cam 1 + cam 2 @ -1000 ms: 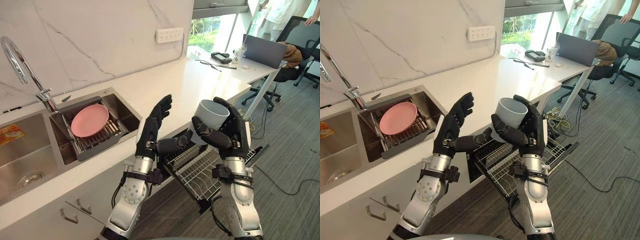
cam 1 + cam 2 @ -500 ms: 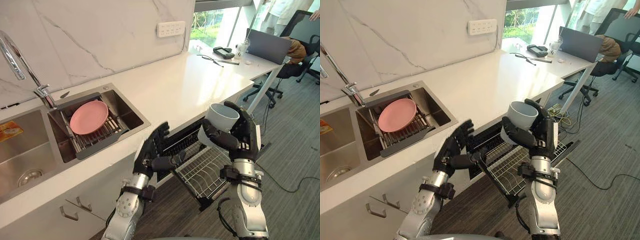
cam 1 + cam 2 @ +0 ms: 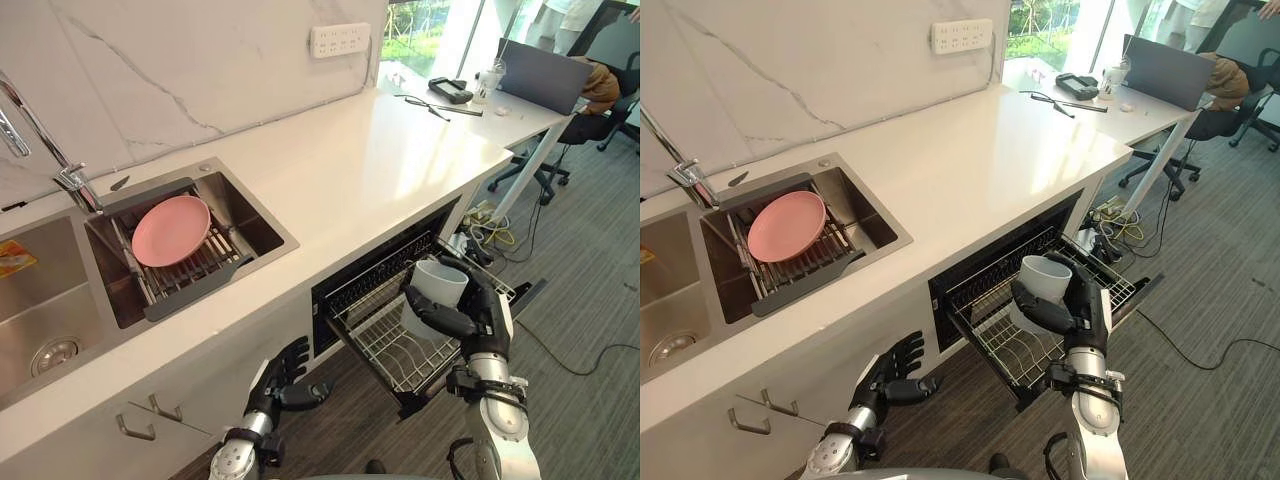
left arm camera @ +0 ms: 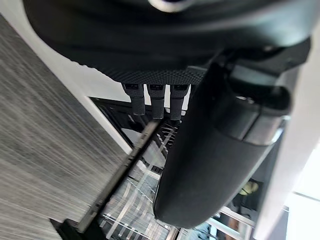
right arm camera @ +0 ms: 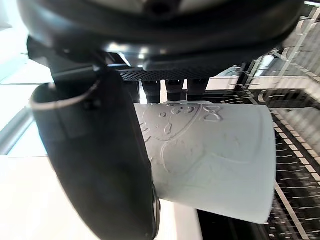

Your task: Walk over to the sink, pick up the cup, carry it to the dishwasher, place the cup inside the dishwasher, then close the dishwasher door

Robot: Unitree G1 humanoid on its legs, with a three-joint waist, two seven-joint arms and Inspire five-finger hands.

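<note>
Right of the sink [image 3: 262, 228], the left hand [image 3: 275, 385] hangs low, fingers loosely spread and empty, while the upright cup [image 3: 440, 283] sits in the right hand's [image 3: 478, 312] curled fingers just over the pulled-out rack [image 3: 385, 345], so pickup and carry look done; placing it and closing the door [image 3: 527, 293], mostly hidden under the rack, remain.

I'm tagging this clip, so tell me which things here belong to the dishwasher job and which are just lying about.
Part of the job:
cup, gripped in the right hand
dishwasher rack, pulled out
left hand, open, low by the cabinets

Just lying about:
pink plate in the sink
faucet
wall socket strip
laptop
</note>
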